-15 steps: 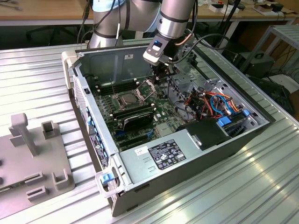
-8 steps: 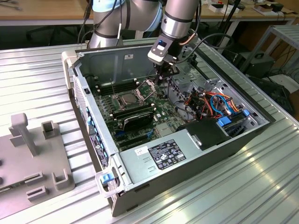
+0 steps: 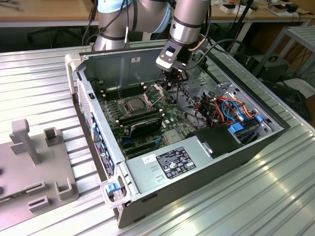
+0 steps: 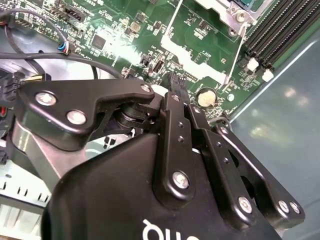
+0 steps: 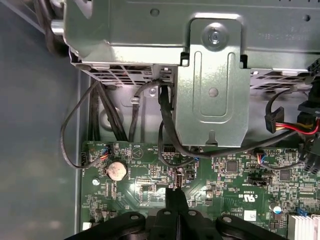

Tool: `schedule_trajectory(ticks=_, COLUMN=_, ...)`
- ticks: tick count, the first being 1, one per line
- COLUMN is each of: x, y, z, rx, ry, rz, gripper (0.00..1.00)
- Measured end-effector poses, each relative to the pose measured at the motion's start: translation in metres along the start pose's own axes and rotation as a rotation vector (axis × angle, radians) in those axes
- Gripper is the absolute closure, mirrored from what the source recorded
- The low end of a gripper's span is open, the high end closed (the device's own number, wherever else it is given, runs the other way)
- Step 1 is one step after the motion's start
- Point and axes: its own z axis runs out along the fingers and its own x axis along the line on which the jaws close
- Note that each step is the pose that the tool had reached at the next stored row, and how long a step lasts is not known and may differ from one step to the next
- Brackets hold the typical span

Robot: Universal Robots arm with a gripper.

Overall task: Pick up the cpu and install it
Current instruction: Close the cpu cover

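We see gripper (image 5: 176, 194) closed, nothing between fingers, low over motherboard (image 5: 235, 180) near coin battery (image 5: 116, 170); grey cpu (image 3: 134, 104) lies in open socket, apart.

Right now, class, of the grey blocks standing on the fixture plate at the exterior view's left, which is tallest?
The T-topped post on the fixture plate; its crossbar rises well above the low slotted blocks around it.
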Motion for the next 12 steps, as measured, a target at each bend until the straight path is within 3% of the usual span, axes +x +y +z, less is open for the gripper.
schedule_trajectory(ticks=3, x=0.0001, y=0.0, z=0.0046, rx=0.0, ry=-0.0001, rz=0.0, gripper=0.89)
schedule_trajectory(ticks=12, x=0.0032, y=0.0001, z=0.0049, rx=0.0, ry=-0.0001, rz=0.0, gripper=0.89)
